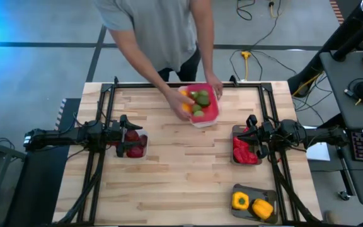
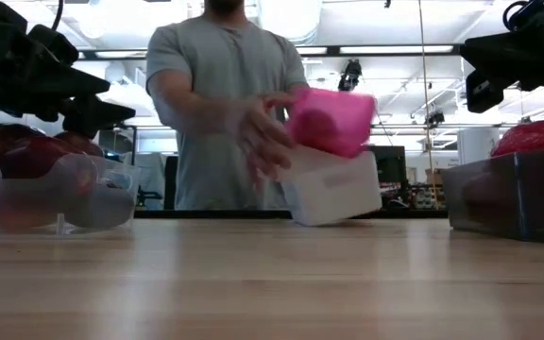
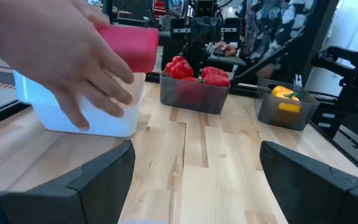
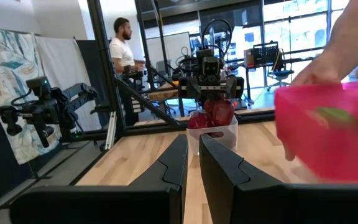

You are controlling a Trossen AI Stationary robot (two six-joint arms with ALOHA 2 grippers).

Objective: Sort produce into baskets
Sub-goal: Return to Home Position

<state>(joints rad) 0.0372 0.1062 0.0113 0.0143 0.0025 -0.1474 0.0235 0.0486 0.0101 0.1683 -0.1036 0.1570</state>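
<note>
While a person (image 1: 162, 25) is gripping the tub (image 1: 210, 111) far centre, nearer my right arm (image 1: 307, 133), I'm hovering: left jaws spread over basketed maroon apples (image 1: 134, 142), right jaws pressed close together, empty, over red peppers (image 1: 243, 152).

You have maroon apples (image 1: 133, 150) piled in the clear basket (image 1: 146, 146), left-middle of the high view. Bright red peppers (image 1: 244, 154) fill the smoky basket (image 1: 234, 142), right-middle. Two yellow peppers (image 1: 240, 201) lie side by side in the dark grey basket (image 1: 257, 190), lower right. All baskets sit flat, well apart.

Bright even overhead light, ceiling strip lights (image 2: 385, 49) glaring in low view, faint shadows on table (image 1: 169, 176)
</note>
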